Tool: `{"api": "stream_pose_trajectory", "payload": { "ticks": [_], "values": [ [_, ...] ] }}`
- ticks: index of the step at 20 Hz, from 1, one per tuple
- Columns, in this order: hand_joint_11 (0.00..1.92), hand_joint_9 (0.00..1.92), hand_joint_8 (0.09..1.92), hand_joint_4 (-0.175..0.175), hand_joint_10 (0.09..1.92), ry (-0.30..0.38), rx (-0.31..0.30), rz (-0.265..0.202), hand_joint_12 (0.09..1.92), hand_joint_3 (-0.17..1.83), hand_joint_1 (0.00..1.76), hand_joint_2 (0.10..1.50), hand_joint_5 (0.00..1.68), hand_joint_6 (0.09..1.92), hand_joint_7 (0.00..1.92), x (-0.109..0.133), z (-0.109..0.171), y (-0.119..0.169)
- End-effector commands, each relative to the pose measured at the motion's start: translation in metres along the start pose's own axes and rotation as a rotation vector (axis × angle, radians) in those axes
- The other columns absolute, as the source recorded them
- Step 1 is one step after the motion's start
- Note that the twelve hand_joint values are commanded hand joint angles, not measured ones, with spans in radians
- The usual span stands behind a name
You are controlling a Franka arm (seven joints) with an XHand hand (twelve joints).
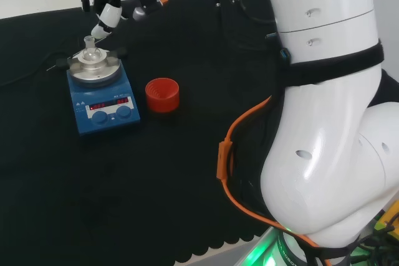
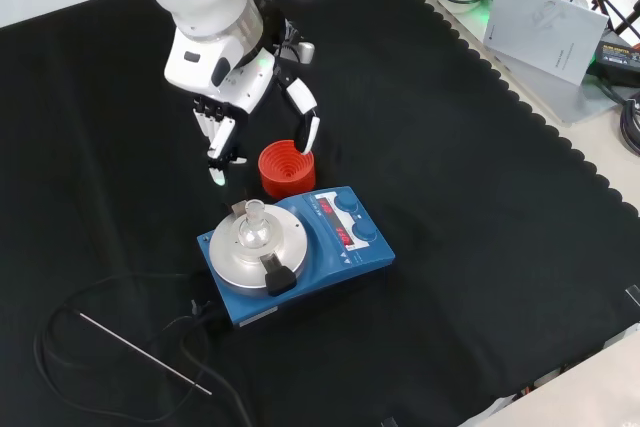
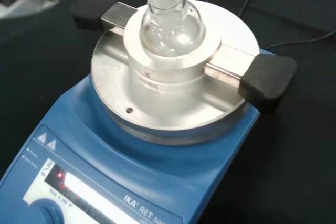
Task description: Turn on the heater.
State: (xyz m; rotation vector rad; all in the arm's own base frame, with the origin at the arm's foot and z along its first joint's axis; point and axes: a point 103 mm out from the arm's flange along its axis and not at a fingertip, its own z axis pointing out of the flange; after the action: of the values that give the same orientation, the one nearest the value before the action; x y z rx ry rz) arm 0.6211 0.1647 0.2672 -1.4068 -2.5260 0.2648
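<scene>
You had bare cloth (image 2: 480, 207) open in front of the heater (image 2: 300, 252). The red ribbed ring (image 2: 286, 169) stood just beside it, and the flask (image 2: 254, 230) rose from its plate, blocking descent there.

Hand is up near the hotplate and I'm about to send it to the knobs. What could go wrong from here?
1. The clear round-bottomed glass flask stands in the metal block on the blue heater; a finger sweeping across could knock it.
2. The red ribbed ring stand sits right beside the black and white hand, so the hand may catch it while descending.
3. The two blue knobs sit close together; the fingers could turn the wrong one.
</scene>
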Motion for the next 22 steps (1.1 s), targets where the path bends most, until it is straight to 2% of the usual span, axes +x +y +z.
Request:
{"api": "stream_pose_trajectory", "payload": {
  "ticks": [1, 7, 10, 19, 20, 22],
  "values": [
    [1.24, 1.08, 1.01, -0.171, 0.81, -0.001, -0.008, 0.02, 1.21, 0.84, 0.75, 0.37, 0.22, 0.84, 0.87, -0.008, -0.006, -0.013],
    [1.24, 1.08, 1.01, -0.172, 0.8, 0.007, -0.022, 0.017, 1.21, 0.84, 0.75, 0.38, 0.22, 0.83, 0.87, -0.008, -0.007, -0.019],
    [1.24, 1.09, 1.01, -0.173, 0.8, 0.017, -0.035, 0.022, 1.21, 0.84, 0.75, 0.38, 0.22, 0.84, 0.87, -0.007, -0.013, -0.038],
    [1.18, 1.08, 1.0, -0.172, 0.8, 0.044, -0.025, 0.079, 1.23, 0.85, 0.77, 0.39, 0.26, 0.85, 0.88, 0.004, -0.013, -0.091],
    [1.17, 1.08, 1.0, -0.169, 0.8, 0.047, -0.027, 0.089, 1.24, 0.85, 0.8, 0.39, 0.26, 0.85, 0.89, 0.005, -0.013, -0.099],
    [1.16, 1.1, 0.97, -0.149, 0.79, 0.051, -0.025, 0.11, 1.25, 0.91, 0.95, 0.42, 0.24, 0.86, 0.95, 0.007, -0.011, -0.114]
  ]
}}
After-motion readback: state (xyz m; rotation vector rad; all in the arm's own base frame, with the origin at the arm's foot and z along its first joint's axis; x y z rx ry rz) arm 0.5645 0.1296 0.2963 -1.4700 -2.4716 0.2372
